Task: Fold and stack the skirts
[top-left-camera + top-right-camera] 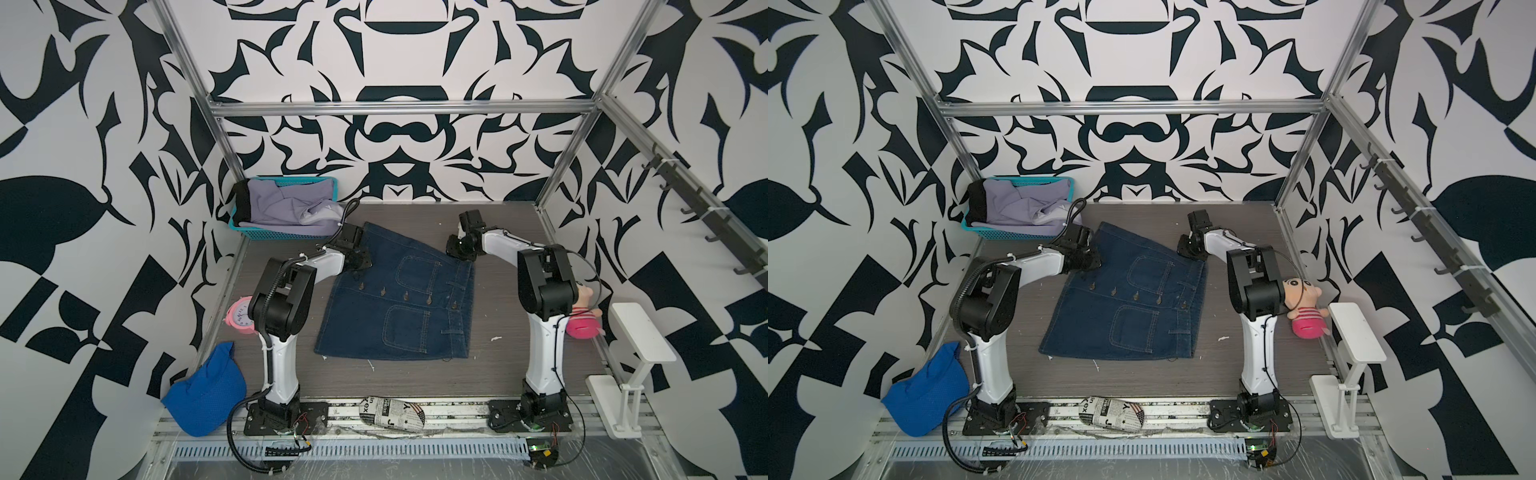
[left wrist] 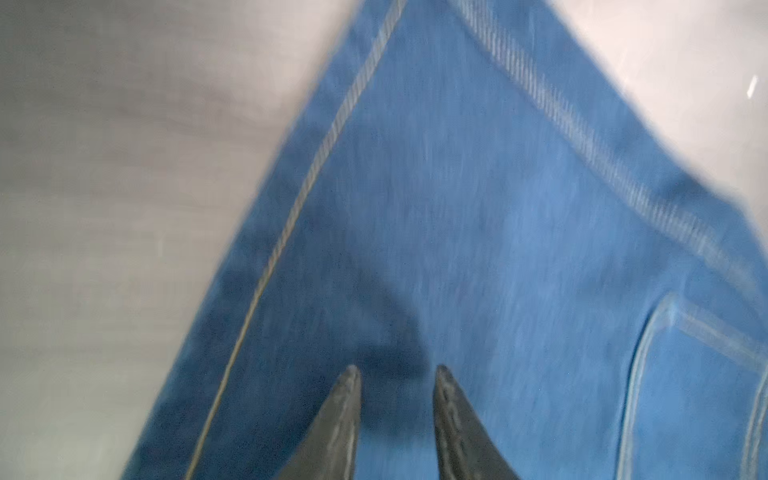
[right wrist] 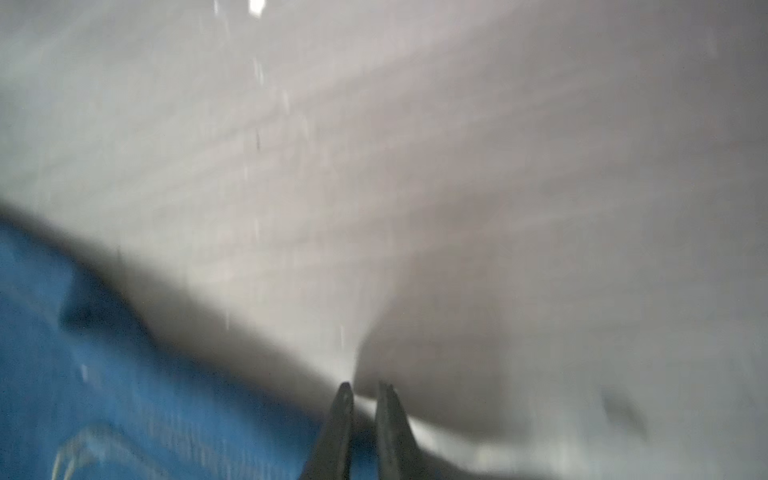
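Denim skirt [image 1: 395,307] lies flat for folding, w/ left claw [image 2: 397,370] part-open over far corner, right claw [image 3: 365,387] narrowed at edge, hold unclear.

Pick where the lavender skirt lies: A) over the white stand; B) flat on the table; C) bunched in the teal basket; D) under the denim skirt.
C: in both top views the lavender skirt sits bunched inside the teal basket at the far left corner.

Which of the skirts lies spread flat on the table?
The dark blue denim skirt, lying open and flat; the lavender skirt and the black skirt are bunched in the teal basket.
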You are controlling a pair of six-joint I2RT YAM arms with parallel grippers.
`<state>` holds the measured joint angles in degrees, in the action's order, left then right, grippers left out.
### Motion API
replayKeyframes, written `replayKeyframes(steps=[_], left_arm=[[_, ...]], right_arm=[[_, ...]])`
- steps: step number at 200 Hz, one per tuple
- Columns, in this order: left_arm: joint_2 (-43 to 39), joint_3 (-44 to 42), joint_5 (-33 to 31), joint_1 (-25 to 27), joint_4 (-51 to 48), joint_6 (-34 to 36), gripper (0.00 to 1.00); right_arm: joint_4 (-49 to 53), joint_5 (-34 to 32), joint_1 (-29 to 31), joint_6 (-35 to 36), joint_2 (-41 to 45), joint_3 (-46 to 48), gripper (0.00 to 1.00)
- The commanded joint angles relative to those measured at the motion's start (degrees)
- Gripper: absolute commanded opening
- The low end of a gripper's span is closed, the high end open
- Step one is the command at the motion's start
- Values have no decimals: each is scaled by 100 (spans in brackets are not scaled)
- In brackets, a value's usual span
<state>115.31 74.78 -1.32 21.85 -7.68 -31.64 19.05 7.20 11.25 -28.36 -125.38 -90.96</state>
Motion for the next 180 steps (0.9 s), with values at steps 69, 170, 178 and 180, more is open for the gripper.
replayKeyframes(steps=[69, 170, 178, 180], left_arm=[[-1432, -732, -354, 51, -547, -298, 28], [-3107, -2078, -1425, 287, -368, -205, 49], [-3301, -2168, -1516, 293, -365, -247, 49], [-3349, -2187, -1554, 294, -365, -253, 49]], right_arm=[[922, -645, 773, 241, 2348, 1014, 8], [652, -1499, 1210, 24, 2011, 2463, 0], [695, -1561, 1205, 72, 1781, 2268, 0], [716, -1563, 1198, 86, 1723, 2219, 0]])
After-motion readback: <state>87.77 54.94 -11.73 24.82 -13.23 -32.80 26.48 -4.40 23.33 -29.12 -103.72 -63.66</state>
